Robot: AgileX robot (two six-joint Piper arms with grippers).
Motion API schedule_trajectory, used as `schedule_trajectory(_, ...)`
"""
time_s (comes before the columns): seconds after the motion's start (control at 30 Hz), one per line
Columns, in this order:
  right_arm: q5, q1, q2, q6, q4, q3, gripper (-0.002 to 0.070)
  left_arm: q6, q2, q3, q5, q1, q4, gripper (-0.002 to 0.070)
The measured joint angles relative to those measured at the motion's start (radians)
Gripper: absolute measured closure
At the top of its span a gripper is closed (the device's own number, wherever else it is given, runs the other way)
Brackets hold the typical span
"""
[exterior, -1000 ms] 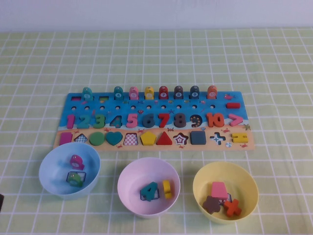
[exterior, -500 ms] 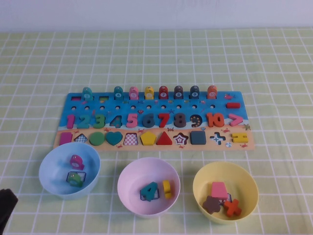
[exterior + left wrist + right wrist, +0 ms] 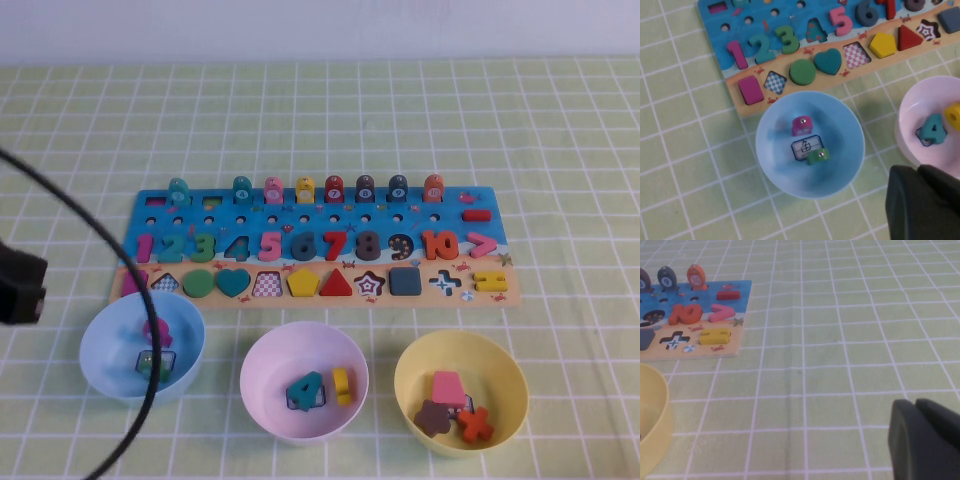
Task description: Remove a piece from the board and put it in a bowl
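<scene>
The green numeral "3" (image 3: pixel 203 245) sits in its slot on the board (image 3: pixel 300 211), between the "2" and the empty "4" slot; it also shows in the left wrist view (image 3: pixel 788 40). The pink-lilac bowl (image 3: pixel 278 352) stands in front of the board's middle and holds a teal "4" and a yellow piece. My left arm (image 3: pixel 20 285) has come in at the left edge, left of the blue bowl. My left gripper (image 3: pixel 917 171) is shut and empty, above the cloth left of the blue bowl. My right gripper (image 3: pixel 915 402) is shut and empty over bare cloth, right of the board.
A light blue bowl (image 3: pixel 105 335) with two small pieces stands front left, and a yellow bowl (image 3: pixel 500 365) with several pieces front right. A black cable (image 3: pixel 120 240) arcs over the board's left end and the blue bowl. Green checked cloth covers the table.
My left arm has risen from the bottom left corner to the left edge beside the board. Its cable now sweeps across the blue bowl. The pieces have not moved.
</scene>
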Motion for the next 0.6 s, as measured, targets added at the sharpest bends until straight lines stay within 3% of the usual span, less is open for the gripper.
schedule_trajectory(0.1,0.000,0.000,0.000,0.000,0.000,0.000,0.0694,0.007,0.136,-0.110,0.034,-0.021,0.041,0.0679)
schedule_trajectory(0.43,0.000,0.000,0.000,0.000,0.000,0.000,0.0694,-0.059,0.453,-0.397,0.087,-0.226,0.163,0.0679)
schedule_trajectory(0.6,0.000,0.000,0.000,0.000,0.000,0.000,0.0694,-0.061,0.584,-0.531,0.143,-0.266,0.183,0.0679)
